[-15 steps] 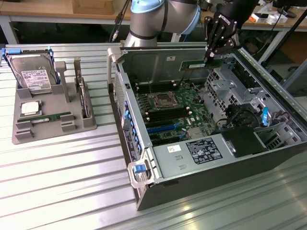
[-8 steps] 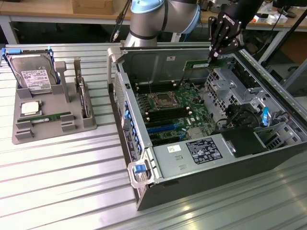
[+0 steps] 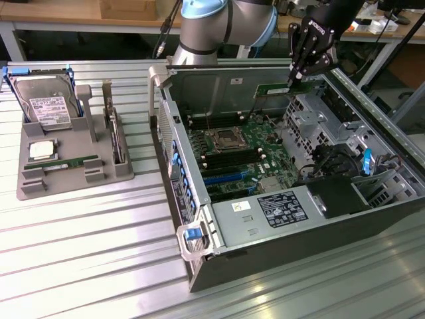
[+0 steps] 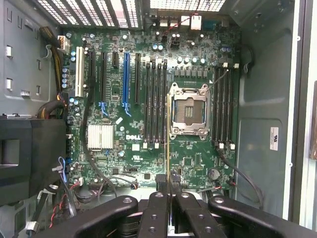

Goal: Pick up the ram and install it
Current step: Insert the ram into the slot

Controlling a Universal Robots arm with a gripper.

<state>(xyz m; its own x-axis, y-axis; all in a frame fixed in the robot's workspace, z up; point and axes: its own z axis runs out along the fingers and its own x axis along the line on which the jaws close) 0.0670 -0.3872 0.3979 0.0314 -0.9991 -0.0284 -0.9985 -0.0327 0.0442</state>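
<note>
Gripping ram (image 3: 285, 88) w/ gripper (image 3: 293, 78): fingers (image 4: 157, 210) closing almost fully, pinching the thin green board by both faces near its middle. Holding stick approx level, long edge down, in the air over open PC case (image 3: 279, 256), toward far side of case in ext. view. Hanging clear above motherboard (image 3: 232, 156). Sitting close to top of silver drive cage (image 3: 312, 109), contact w/ it not clear.

Appearing edge-on in wrist view as thin yellowish line coming out from between the two black inner fingers. Lining up there over edge of empty CPU socket (image 4: 188, 111), just beside bank of black DIMM slots (image 4: 156, 101), all looking unfilled. Not seating in any slot yet.

Sitting well apart from second ram stick (image 3: 66, 163), that one standing on its long edge in grey parts tray (image 3: 73, 186) on ext. view's left, near square CPU chip (image 3: 41, 149) and in front of hard drive (image 3: 46, 106) leaning in tray's rear slot. Tray and case both resting on slatted aluminium table (image 3: 99, 252).
</note>
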